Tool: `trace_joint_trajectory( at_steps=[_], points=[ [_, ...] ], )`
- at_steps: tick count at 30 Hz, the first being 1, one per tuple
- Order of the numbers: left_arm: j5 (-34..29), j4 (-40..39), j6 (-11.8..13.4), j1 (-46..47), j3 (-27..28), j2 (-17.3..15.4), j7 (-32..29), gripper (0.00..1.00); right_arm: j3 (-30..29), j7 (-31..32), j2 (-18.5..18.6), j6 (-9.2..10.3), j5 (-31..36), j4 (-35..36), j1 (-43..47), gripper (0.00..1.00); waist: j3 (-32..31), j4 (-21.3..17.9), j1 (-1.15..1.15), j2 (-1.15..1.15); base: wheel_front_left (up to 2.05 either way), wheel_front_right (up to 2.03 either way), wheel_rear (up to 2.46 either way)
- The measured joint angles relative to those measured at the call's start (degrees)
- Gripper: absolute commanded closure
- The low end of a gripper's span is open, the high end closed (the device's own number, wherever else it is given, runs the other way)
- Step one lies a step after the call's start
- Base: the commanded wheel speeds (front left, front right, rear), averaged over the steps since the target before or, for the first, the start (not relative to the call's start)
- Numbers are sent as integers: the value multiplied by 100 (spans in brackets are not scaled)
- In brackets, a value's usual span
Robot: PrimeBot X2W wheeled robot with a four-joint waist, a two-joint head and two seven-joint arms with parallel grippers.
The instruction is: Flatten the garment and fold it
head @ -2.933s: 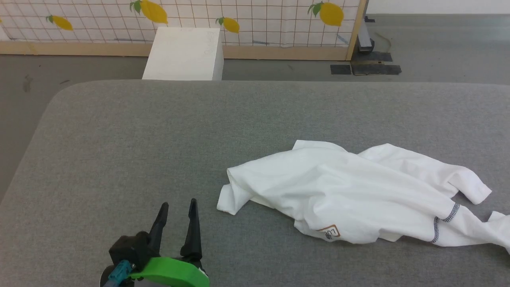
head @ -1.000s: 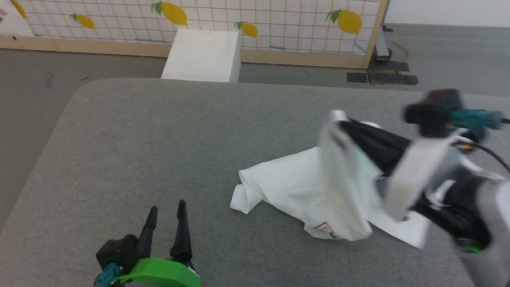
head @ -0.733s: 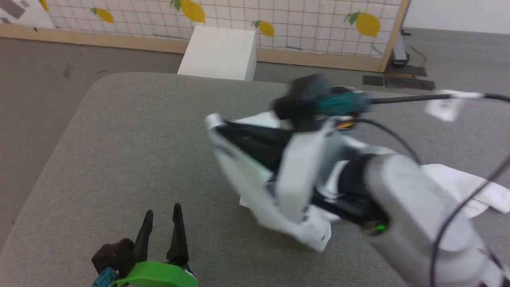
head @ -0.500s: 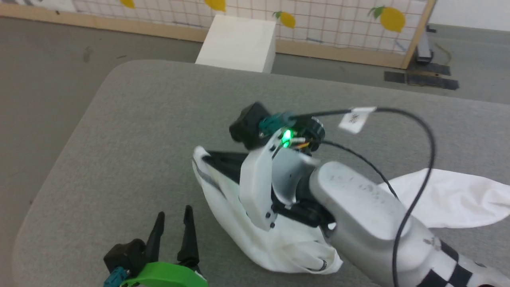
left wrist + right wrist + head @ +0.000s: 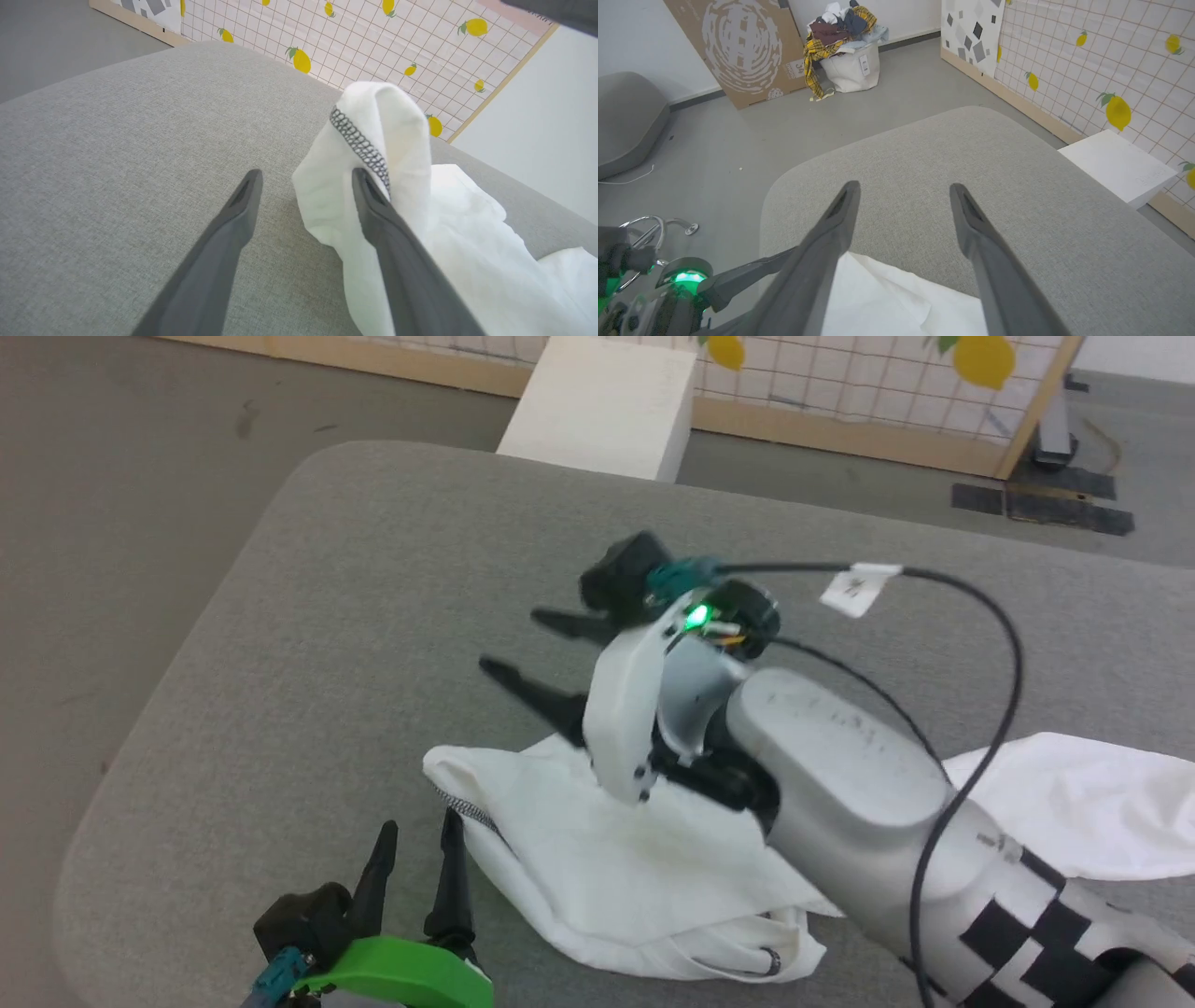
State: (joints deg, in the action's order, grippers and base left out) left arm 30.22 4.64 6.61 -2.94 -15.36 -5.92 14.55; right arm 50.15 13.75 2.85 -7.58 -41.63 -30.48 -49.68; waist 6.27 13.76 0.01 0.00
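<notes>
Looking down from the head, the garment [image 5: 597, 859] lies heaped on the grey desk [image 5: 308, 616], partly under the right forearm, with more cloth trailing off to the right. The left wrist view adds a raised fold with dark zigzag stitching just beside one finger of the left gripper [image 5: 307, 173]; whether they touch I cannot tell. Its jaws stand wide, grasping nothing. The right wrist view takes in a bag of clothes [image 5: 850, 65] on the floor. The right gripper [image 5: 512, 641] hovers over bare desk beyond the garment, jaws spread wide and empty.
</notes>
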Motion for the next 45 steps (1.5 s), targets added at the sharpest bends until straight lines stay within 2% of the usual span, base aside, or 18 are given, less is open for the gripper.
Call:
trace_joint_trajectory(
  at_steps=[1, 2, 3, 8, 12, 17, 23, 30, 32, 33, 34, 39, 45],
  points=[
    [-9, -30, -1, 0, 10, -7, 0, 0, -155, -112, 22, 0, -3, 9, -12, 0, -16, -51, 0, 0, 0, 0, 0],
    [-45, -144, -1, -2, 31, -19, 1, 0, -678, -435, 232, 0, 88, 147, 4, 0, -82, -224, 0, 0, 0, 0, 0],
    [-51, -190, -1, -3, 37, -32, 2, 0, -907, -560, 361, 0, 200, 230, 46, 0, -107, -290, 0, 0, 0, 0, 0],
    [-65, -380, 7, -46, 53, -119, 13, 0, -2193, -913, 1020, 1, 1105, 673, 823, 0, -204, -584, -1, 0, 0, 0, 0],
    [-66, -471, 52, -99, 59, -144, -36, 0, -3052, -310, 1323, 1, 1611, 1050, 1957, 0, -242, -799, -1, 0, 0, 0, 0],
    [-66, -548, 53, -112, 24, -148, -43, 0, -3595, 818, 1652, 0, 2095, 1366, 2878, 0, -181, -943, -1, 0, 0, 0, 0],
    [-170, -627, 82, -103, -45, -167, -44, 0, -4202, 1508, 1660, 1, 2414, 1363, 3387, 0, -39, -831, -1, 0, 0, 0, 0],
    [-301, -821, 178, -101, -27, -247, -71, 0, -4529, 2053, 1538, 0, 2683, 847, 3567, 0, 100, -499, -1, 0, 0, 0, 0],
    [-307, -883, 218, -100, -8, -272, -81, 0, -4595, 2020, 1517, 1, 2727, 809, 3555, 62, 142, -413, -1, 0, 0, 0, 0],
    [-313, -918, 237, -100, 15, -291, -81, 0, -4628, 1996, 1512, 1, 2748, 788, 3545, 85, 167, -372, -1, 0, 0, 0, 0],
    [-314, -945, 255, -100, 33, -304, -81, 0, -4633, 1974, 1515, 1, 2762, 775, 3531, 100, 187, -343, -1, 0, 0, 0, 0],
    [-328, -1068, 353, -104, 152, -359, -80, 0, -4658, 1764, 1508, 1, 2802, 723, 3445, 100, 243, -245, 0, 0, 0, 0, 0],
    [-352, -1172, 407, -114, 208, -492, -94, 0, -4645, 1548, 1454, 1, 2781, 726, 3446, 100, 138, -323, -1, 0, 0, 0, 0]
  ],
)
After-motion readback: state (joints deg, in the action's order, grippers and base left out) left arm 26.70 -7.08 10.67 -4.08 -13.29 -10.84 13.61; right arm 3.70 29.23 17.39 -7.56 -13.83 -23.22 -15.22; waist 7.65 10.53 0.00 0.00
